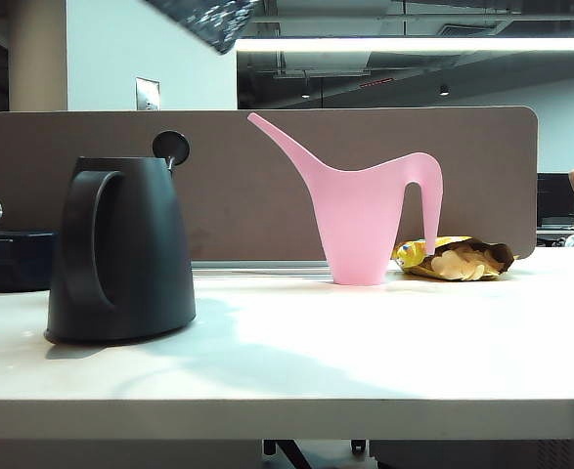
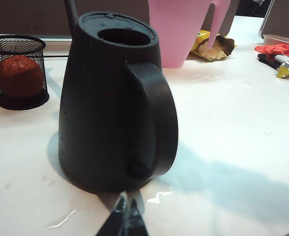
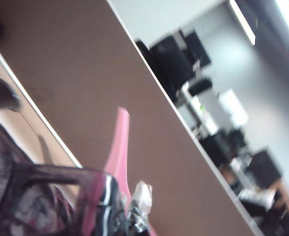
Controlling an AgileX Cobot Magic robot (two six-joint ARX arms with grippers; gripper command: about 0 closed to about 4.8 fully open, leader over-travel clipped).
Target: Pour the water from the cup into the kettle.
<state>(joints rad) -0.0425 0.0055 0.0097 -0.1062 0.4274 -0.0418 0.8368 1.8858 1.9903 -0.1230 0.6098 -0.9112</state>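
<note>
The kettle [image 1: 120, 249] stands on the bench [image 1: 365, 342], well apart from the pink watering can [image 1: 365, 220]. The right hand [image 3: 127, 216], tilted high above the kettle, is clamped on the cup [image 3: 41, 201]. The left hand [image 2: 124, 221] hovers just beside the kettle, fingers together.

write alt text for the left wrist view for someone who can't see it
A large black kettle stands on a white table with its lid opening uncovered and its loop handle facing the camera. The shut left claw sits low just in front of it. Behind are a pink watering can and a mesh basket holding an orange ball.
</note>
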